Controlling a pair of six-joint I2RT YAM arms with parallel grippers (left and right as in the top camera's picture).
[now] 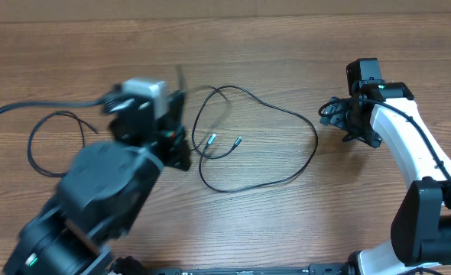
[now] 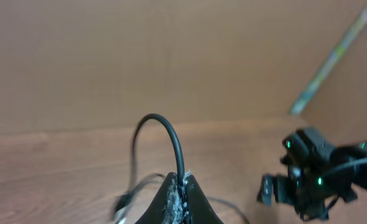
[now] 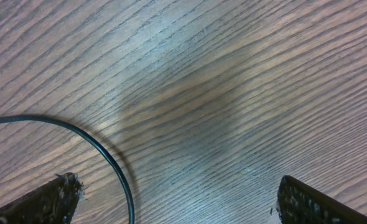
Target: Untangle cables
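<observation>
A thin black cable [image 1: 287, 111] lies in a big loop on the wooden table, its two small plug tips [image 1: 210, 139] near the loop's left side. My left gripper [image 1: 178, 108] is shut on a raised strand of another cable. In the left wrist view the cable [image 2: 168, 127] arches up out of the closed fingers [image 2: 171, 202]. A second thin cable [image 1: 31, 145] curls at the far left, apart from the first. My right gripper [image 1: 331, 114] is open at the loop's right end, just above the table. A curve of cable [image 3: 112, 165] passes between its fingers [image 3: 59, 196], nearer the left one.
A thicker black lead [image 1: 27, 107] runs from the left edge toward the left arm. The right arm [image 2: 311, 177] shows in the left wrist view, with a brown wall behind. The left arm's body [image 1: 95, 198] covers the table's front left.
</observation>
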